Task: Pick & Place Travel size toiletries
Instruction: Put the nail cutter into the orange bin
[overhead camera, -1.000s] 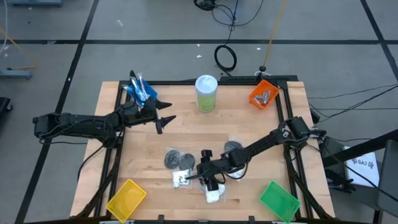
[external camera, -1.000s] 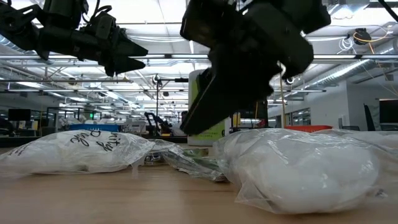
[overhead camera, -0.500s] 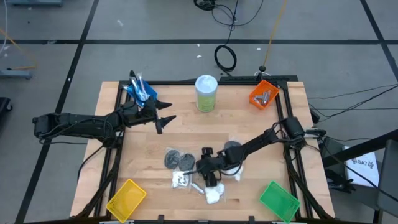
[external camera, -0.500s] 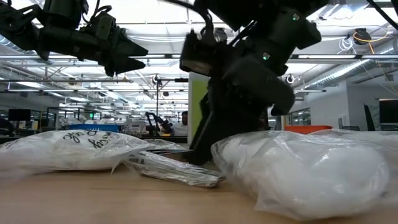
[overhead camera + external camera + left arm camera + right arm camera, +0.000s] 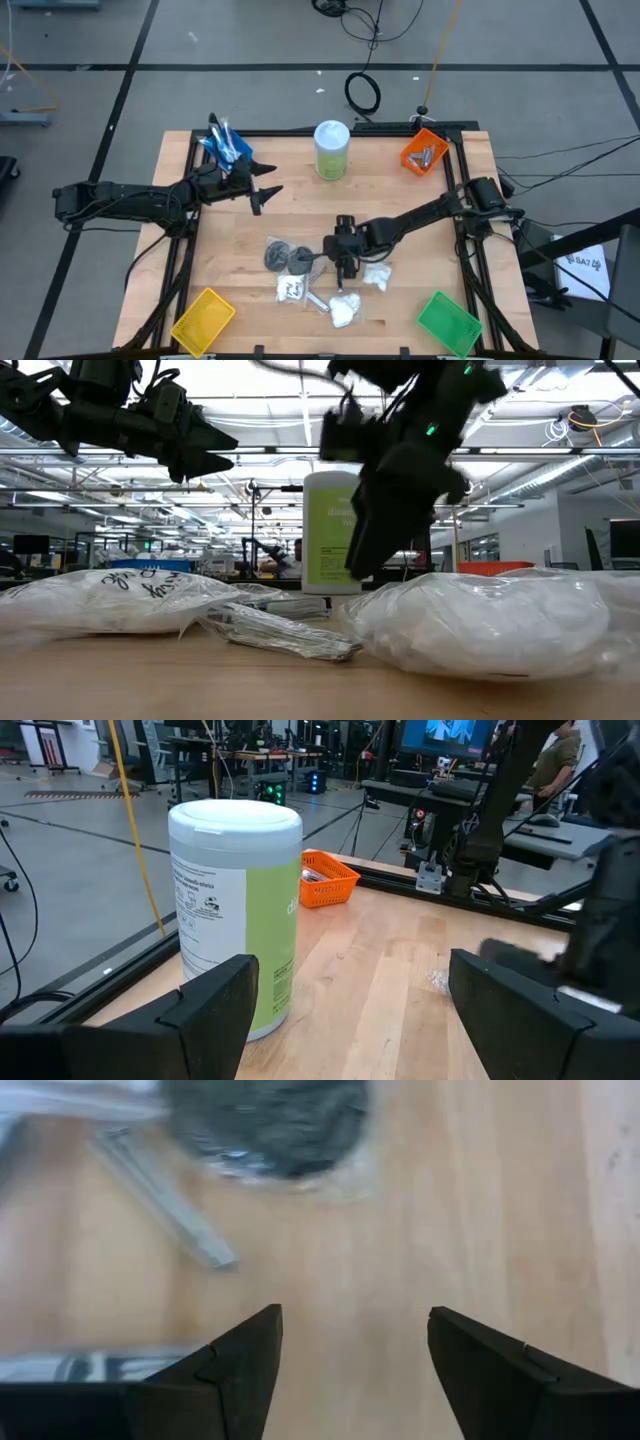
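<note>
Wood table [image 5: 400,205]: dark grey round discs [image 5: 288,257], white plastic packets [image 5: 343,310], silver tube [image 5: 316,300] clustered at the near middle.
Right gripper [image 5: 343,268]: above that cluster, fingers spread, empty.
Left gripper [image 5: 268,190]: wide, empty, beside blue packet [image 5: 226,145].

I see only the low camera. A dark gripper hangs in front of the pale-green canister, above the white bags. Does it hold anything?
Observer: No. Its own wrist camera shows the right gripper open, with only bare table in the gap.
Operator: What lies nearest to it?
Observer: From above, a dark grey disc lies on the table just beside it, on the side toward the left arm.
Operator: And where is the other arm?
Observer: The left gripper is open and empty, and hovers beside the blue packet.
</note>
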Robot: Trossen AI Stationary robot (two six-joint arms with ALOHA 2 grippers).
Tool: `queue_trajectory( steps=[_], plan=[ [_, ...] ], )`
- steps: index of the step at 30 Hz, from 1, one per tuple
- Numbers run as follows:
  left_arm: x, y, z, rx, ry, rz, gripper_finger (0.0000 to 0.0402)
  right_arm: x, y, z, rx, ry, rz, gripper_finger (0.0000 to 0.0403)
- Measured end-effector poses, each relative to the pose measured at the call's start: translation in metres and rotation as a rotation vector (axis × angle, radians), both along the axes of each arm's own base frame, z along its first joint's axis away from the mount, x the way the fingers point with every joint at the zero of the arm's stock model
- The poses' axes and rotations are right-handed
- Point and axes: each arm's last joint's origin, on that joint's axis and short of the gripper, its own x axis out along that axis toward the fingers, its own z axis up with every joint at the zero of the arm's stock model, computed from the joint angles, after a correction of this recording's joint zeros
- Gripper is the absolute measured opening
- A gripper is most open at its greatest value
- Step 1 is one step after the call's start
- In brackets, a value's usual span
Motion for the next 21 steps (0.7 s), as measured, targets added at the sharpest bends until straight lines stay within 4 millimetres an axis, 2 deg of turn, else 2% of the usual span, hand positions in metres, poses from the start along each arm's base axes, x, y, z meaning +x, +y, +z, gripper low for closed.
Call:
queue_trajectory(
  steps=[3,6,8,12,14,17,21],
  plan=[
    [0.000,0.000,0.000,0.000,0.000,0.000,0.0321,-0.007,0.015,0.009,0.066,0.001,0.072,0.0237],
    [0.000,0.000,0.000,0.000,0.000,0.000,0.0321,-0.011,0.035,0.009,0.082,-0.006,0.133,0.0237],
    [0.000,0.000,0.000,0.000,0.000,0.000,0.0321,-0.011,0.048,0.004,0.087,-0.031,0.169,0.0237],
    [0.000,0.000,0.000,0.000,0.000,0.000,0.0321,-0.007,0.068,-0.019,0.081,-0.034,0.235,0.0237],
    [0.000,0.000,0.000,0.000,0.000,0.000,0.0321,-0.004,0.071,-0.026,0.084,-0.047,0.241,0.0237],
    [0.000,0.000,0.000,0.000,0.000,0.000,0.0321,-0.004,0.067,-0.026,0.069,-0.038,0.226,0.0237],
    [0.000,0.000,0.000,0.000,0.000,0.000,0.0321,-0.004,0.054,-0.024,-0.093,-0.039,0.145,0.0238]
  ],
)
